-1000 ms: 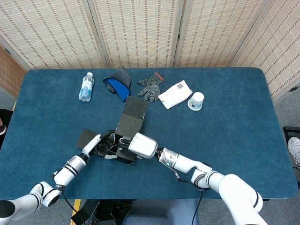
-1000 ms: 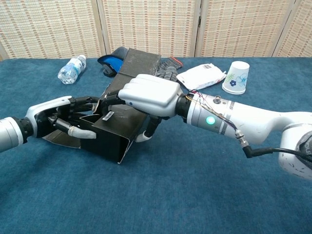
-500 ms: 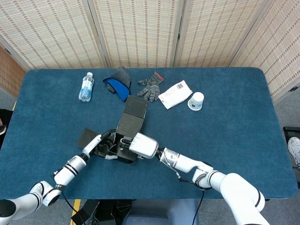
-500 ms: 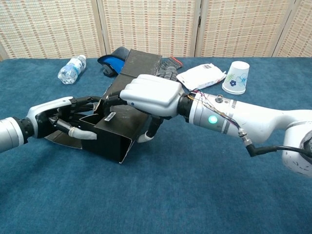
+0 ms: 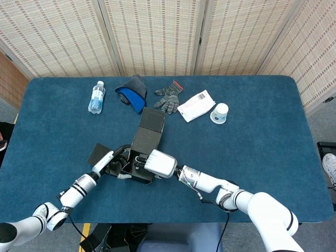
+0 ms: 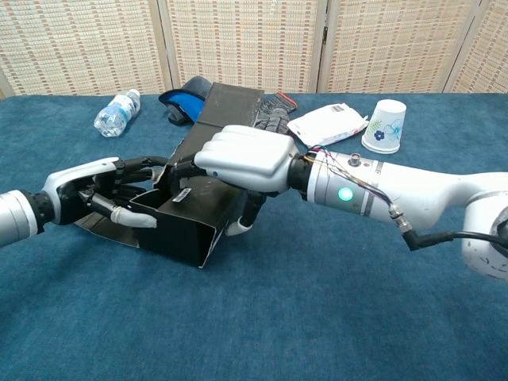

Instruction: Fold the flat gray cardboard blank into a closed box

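The dark gray cardboard box (image 5: 145, 137) lies partly folded near the table's front left, its long lid panel (image 6: 228, 101) stretching back toward the far side. My left hand (image 5: 113, 164) reaches in from the left and grips the box's left end, fingers (image 6: 141, 168) curled over the wall and into the open end. A side flap (image 5: 97, 154) lies flat on the cloth behind this hand. From the right, my right hand (image 6: 242, 157) lies over the top of the box and holds its near wall, fingers inside. The box's inside is mostly hidden.
Along the far side of the blue table (image 5: 262, 157) lie a water bottle (image 5: 96, 97), a blue and black cap (image 5: 133, 93), a gray glove (image 5: 168, 97), a white packet (image 5: 196, 105) and a paper cup (image 5: 219, 113). Wicker screens stand behind the table.
The small flap at the box's left end stands much as before, and the dark interior still shows. Both hands kept their hold and barely shifted.
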`<action>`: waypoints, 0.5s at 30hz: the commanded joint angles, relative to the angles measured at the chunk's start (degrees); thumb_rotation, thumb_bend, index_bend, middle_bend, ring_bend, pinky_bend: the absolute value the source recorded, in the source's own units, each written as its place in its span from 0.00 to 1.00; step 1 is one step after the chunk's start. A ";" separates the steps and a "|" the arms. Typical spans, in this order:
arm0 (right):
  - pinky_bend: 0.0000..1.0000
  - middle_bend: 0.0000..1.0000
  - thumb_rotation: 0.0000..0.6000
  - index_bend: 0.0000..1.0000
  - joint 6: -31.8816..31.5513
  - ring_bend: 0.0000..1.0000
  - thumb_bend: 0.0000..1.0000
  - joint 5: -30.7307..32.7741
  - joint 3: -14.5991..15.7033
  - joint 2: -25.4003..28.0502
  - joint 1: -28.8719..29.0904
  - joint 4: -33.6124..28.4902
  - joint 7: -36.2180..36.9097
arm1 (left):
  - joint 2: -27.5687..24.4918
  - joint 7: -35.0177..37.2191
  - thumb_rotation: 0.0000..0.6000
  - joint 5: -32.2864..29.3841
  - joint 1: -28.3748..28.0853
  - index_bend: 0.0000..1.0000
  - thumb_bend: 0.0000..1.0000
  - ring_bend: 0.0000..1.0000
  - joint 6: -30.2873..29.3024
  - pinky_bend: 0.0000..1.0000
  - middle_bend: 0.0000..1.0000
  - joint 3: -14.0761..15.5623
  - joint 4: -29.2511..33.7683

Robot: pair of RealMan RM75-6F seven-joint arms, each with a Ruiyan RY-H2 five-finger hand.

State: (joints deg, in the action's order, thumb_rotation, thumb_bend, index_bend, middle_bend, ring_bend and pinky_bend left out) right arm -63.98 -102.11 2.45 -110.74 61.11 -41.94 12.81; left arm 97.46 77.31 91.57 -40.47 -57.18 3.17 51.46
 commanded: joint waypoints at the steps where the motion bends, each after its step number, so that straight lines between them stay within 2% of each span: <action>1: 0.92 0.31 1.00 0.29 0.54 0.78 0.11 -0.10 0.22 0.27 0.19 -0.46 -0.41 | -0.06 0.03 1.00 -0.03 0.05 0.11 0.10 0.47 -0.12 0.60 0.19 0.00 0.13; 15: 0.92 0.33 1.00 0.33 1.13 0.78 0.14 -0.51 0.67 1.65 0.59 -2.31 -1.58 | -0.35 -0.48 1.00 -0.17 0.43 0.11 0.10 0.47 -0.67 0.60 0.17 0.16 0.99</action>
State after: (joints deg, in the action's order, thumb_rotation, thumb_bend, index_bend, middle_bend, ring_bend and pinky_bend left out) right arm -62.87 -102.64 3.12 -109.11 61.72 -44.22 11.25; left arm 97.12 76.82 91.40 -40.04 -57.85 3.32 52.44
